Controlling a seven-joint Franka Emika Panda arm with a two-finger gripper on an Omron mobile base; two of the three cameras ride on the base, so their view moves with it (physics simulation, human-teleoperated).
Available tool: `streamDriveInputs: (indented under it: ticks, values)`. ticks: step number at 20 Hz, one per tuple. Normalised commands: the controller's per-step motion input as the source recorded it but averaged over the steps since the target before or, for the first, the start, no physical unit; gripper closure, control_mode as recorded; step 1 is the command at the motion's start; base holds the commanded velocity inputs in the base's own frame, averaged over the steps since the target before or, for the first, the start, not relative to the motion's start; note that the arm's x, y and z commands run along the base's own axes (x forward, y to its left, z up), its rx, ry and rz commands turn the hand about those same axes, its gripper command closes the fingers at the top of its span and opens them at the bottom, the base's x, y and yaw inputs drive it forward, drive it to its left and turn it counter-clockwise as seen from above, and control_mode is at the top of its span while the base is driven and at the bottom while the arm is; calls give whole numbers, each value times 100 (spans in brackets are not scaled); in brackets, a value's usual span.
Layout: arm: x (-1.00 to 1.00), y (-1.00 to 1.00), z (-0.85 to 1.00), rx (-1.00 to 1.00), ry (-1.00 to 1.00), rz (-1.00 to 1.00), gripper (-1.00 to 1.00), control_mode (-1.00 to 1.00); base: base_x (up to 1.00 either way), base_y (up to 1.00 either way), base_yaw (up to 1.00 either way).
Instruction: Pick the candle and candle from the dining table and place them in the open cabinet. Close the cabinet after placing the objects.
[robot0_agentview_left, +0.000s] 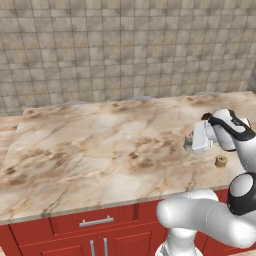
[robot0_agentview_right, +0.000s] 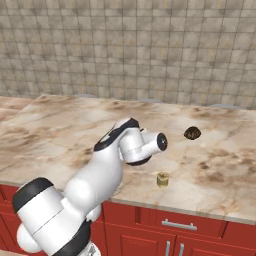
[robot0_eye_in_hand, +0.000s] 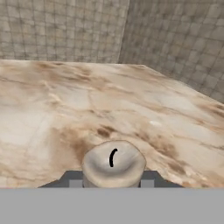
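Already your pincer is pinched on the upright grey candle low over the counter (axis vertical), while the golden-tan candle stands just right and nearer.

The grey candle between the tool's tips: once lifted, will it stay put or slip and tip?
The grey candle looks stiff, so it probably won't deform. The tool grips it high on a smooth round wall, so it might twist or slip. Its small size suggests it is light.
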Motion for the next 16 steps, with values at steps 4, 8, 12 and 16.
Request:
streamDriveInputs:
  ticks: [4, 8, 12, 16]
  values:
    - [0, 0, 86, 0, -3, -5, 100, -100, 0, 0, 0]
    - [-3, 0, 75, 0, -1, -1, 100, -100, 0, 0, 0]
    - [0, 8, 5, 0, 5, -1, 100, -100, 0, 0, 0]
    - [-72, -21, -3, 8, -13, -8, 100, -100, 0, 0, 0]
